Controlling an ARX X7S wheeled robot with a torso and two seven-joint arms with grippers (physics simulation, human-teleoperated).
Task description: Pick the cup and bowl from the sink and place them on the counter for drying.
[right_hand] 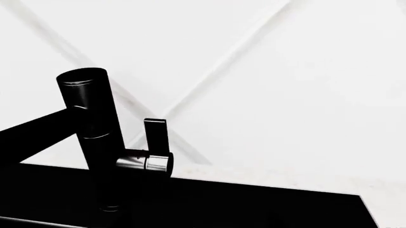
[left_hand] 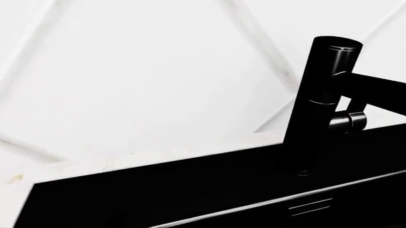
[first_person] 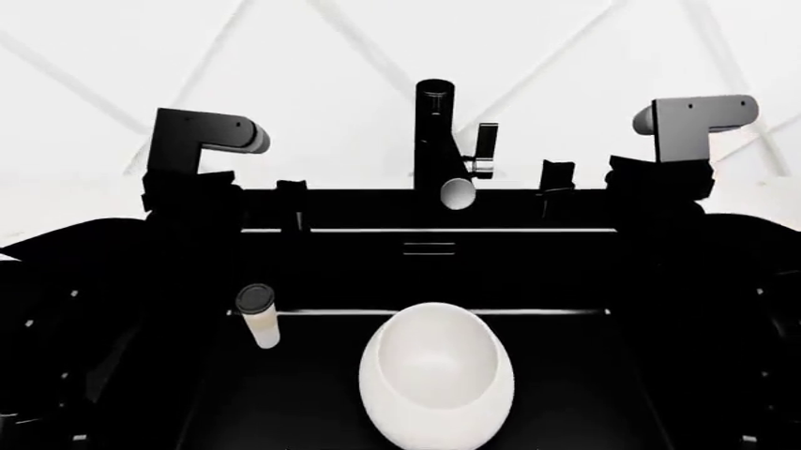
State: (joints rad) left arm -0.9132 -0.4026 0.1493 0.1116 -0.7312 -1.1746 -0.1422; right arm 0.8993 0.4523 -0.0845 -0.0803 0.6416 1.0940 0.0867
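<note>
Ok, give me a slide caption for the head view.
Head view: cup and white bowl sit in the black sink below the faucet, both arms raised.

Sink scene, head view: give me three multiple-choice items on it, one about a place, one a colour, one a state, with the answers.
1. Where does the cup stand relative to the bowl?
A. on the robot's left of it
B. inside it
C. on the robot's right of it

2. What colour is the faucet?
A. red
B. black
C. yellow

3. What is the state of the bowl?
A. gripped by the left arm
B. standing on the counter
C. lying in the sink, untouched

Answers: 1 A, the cup sits apart from the bowl toward the view's left. 2 B, the faucet column is black with a chrome part. 3 C, black basin floor surrounds the bowl, and no gripper is on it.
</note>
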